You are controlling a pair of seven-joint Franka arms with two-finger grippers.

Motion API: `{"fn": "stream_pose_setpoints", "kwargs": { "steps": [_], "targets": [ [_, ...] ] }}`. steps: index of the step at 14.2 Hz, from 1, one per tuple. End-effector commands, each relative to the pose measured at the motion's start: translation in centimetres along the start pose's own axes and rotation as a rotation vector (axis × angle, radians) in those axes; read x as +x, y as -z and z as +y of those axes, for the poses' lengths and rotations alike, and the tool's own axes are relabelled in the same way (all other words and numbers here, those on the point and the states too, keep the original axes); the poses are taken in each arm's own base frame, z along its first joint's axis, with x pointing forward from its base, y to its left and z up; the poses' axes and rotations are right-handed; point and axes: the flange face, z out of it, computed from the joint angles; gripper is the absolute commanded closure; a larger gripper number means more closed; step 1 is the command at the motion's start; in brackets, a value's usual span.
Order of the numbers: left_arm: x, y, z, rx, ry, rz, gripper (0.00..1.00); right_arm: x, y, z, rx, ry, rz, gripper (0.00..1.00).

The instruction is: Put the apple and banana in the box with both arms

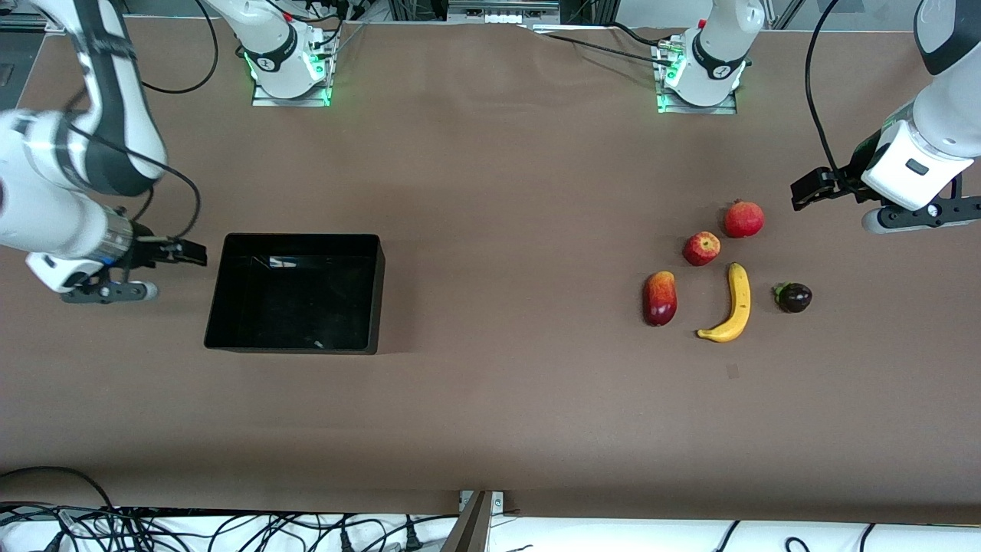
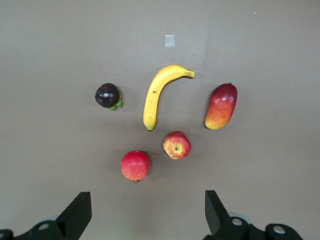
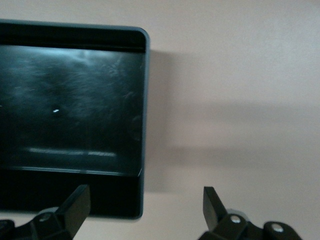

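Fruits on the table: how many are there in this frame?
5, clustered toward the left arm's end: pomegranate-like red fruit farthest from the camera, apple beside it, banana between mango and a dark purple fruit. None in the box.

Both arms are glossy white jointed shells with dark grey bands at the joints, and loose black cables loop along them. Each base near the bench's edge glows green. The left gripper (image 1: 801,195) and the right gripper (image 1: 195,253) are black, with wedge-shaped jaws and silver screws set in their black mounts.
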Motion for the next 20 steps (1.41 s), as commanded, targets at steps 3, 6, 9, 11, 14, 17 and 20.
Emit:
{"fn": "stream_pose_setpoints", "kwargs": {
  "steps": [3, 6, 9, 11, 14, 17, 20],
  "targets": [
    [-0.4, 0.8, 0.0, 0.023, -0.001, 0.003, 0.0, -0.6, -6.1, 0.2, 0.003, -0.03, 0.039, 0.03],
    [-0.4, 0.8, -0.1, 0.024, 0.001, 0.001, 0.0, -0.4, -8.2, 0.1, 0.002, -0.041, 0.024, 0.13],
    [-0.4, 0.8, -0.1, 0.025, 0.001, 0.001, 0.0, -0.6, -9.6, 0.1, 0.014, -0.053, 0.007, 0.23],
    [-0.4, 0.8, -0.2, 0.025, 0.002, 0.001, 0.0, -0.7, -10.1, 0.1, 0.016, -0.054, -0.002, 0.4],
    [-0.4, 0.8, -0.3, 0.025, 0.004, 0.003, 0.0, -0.7, -10.5, -0.1, 0.019, -0.052, -0.01, 0.92],
    [-0.3, 0.7, -0.3, 0.025, 0.005, 0.003, 0.0, -0.3, -10.4, -0.6, 0.026, -0.046, -0.003, 1.0],
    [-0.2, 0.6, -0.3, 0.025, 0.005, 0.001, 0.0, 1.3, -7.3, -3.5, 0.038, 0.019, 0.045, 1.0]
  ]
}}
